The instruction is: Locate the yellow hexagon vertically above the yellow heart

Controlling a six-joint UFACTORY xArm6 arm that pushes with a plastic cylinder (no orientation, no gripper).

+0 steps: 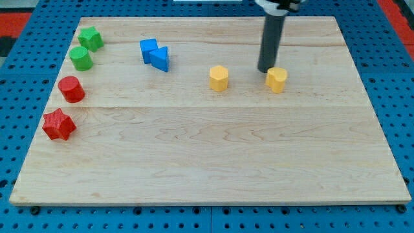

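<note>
We find the yellow hexagon (218, 77) a little above the middle of the frame, standing alone on the wooden bench (207, 155), and the yellow heart (277, 79) lies to its right at nearly the same height in the picture, well apart from it, so the two sit side by side rather than one above the other. Our rod comes down from the top edge of the frame, and my tip (266, 70) rests at the heart's upper left, just beside it and seemingly touching its edge; the hexagon is clear of the tip, off to its left. There are no jaws on this arm to spread or press together, only the straight dark rod. Further left, in the upper part of the frame, two blue blocks touch each other: a blue cube-like block (149, 49) and a blue triangular block (160, 59) at its lower right. Along the left edge of the bench a column of four runs downward: a green star (90, 39), a green cylinder (81, 59) just below it, a red cylinder (71, 88), and a red star (59, 124) lowest. Around the bench we see a blue perforated surface (394, 97).
</note>
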